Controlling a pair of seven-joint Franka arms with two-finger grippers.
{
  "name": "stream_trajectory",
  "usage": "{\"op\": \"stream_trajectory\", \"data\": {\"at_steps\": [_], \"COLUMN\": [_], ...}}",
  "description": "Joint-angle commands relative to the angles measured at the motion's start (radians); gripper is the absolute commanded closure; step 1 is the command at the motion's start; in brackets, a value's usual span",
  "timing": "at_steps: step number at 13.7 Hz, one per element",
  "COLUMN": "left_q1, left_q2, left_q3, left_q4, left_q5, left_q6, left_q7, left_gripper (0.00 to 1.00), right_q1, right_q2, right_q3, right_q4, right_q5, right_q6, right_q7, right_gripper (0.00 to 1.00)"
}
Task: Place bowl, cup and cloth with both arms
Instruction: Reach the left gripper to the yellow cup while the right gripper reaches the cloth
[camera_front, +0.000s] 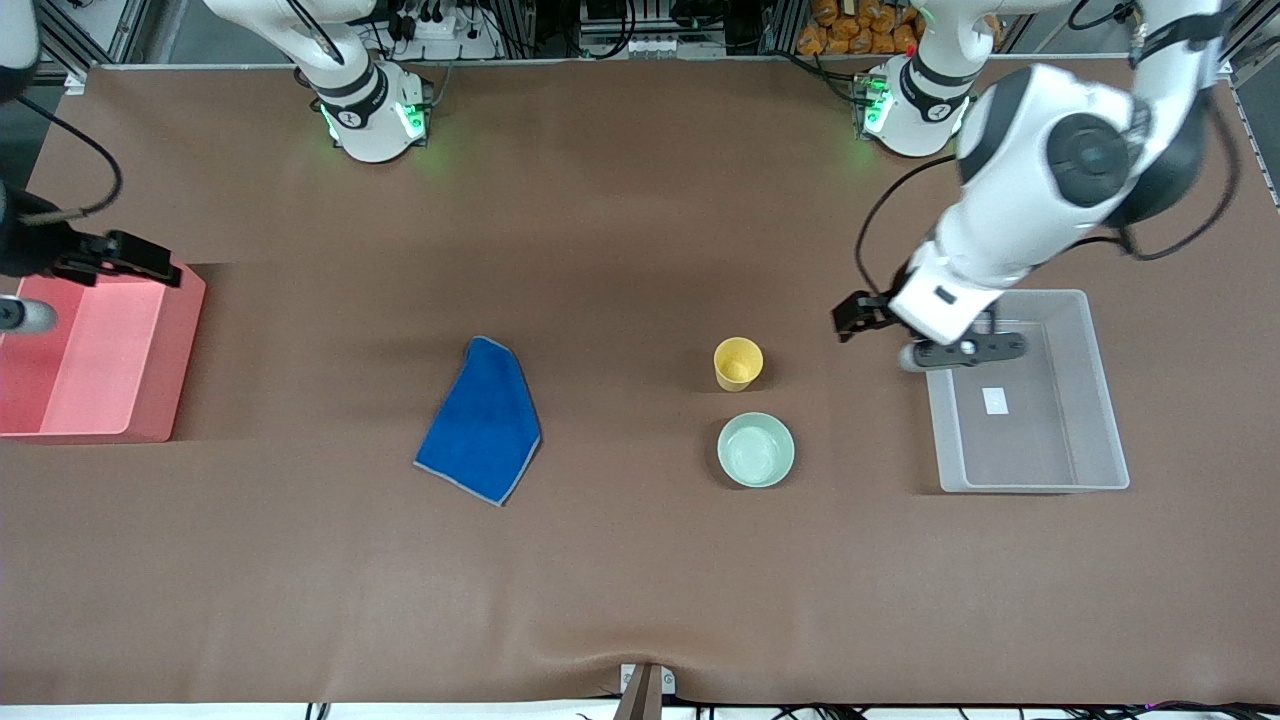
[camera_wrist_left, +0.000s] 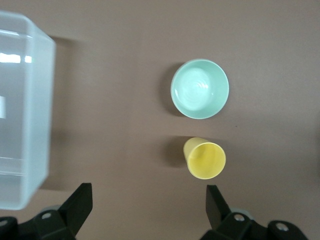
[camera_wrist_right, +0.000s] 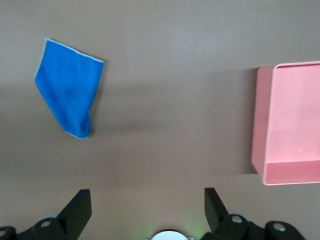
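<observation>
A wide brown matte table covering, slightly rippled near the front camera's edge, carries a pink open box at the right arm's end and a clear plastic bin at the left arm's end. On the covering between them lie a bright blue soft cloth with thin grey edging, a small plain yellow tapered cup standing upright, and just nearer the front camera, a pale mint green glossy shallow bowl, close to the cup but apart from it. The left gripper hangs over the bin's rim with fingers spread and empty, and the right gripper hovers over the pink box, likewise spread and empty.
</observation>
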Motion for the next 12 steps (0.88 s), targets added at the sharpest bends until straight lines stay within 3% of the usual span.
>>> {"op": "stream_trajectory", "data": {"at_steps": [1, 4, 6, 12], "left_q1": [-0.074, -0.125, -0.154, -0.177], "left_q2": [0.064, 0.154, 0.216, 0.264], "left_q3": [0.0, -0.001, 0.0, 0.0], "left_q4": [-0.059, -0.056, -0.058, -0.089], "left_q5": [0.004, 0.12, 0.131, 0.182], "left_q6": [0.139, 0.206, 0.268, 0.279], "left_q7": [-0.124, -0.266, -0.328, -0.395], "left_gripper": [0.01, 0.1, 0.14, 0.29], "right_q1": [0.017, 0.072, 0.118, 0.16], "right_q2": [0.046, 0.087, 0.104, 0.175], "right_q3": [-0.005, -0.005, -0.005, -0.005], "right_q4": [0.0, 0.0, -0.001, -0.008], "right_q5": [0.075, 0.101, 0.101, 0.13], "right_q6": [0.038, 0.105, 0.154, 0.202], "right_q7": [0.104, 0.187, 0.279, 0.412], "right_gripper": [0.0, 0.0, 0.0, 0.0]}}
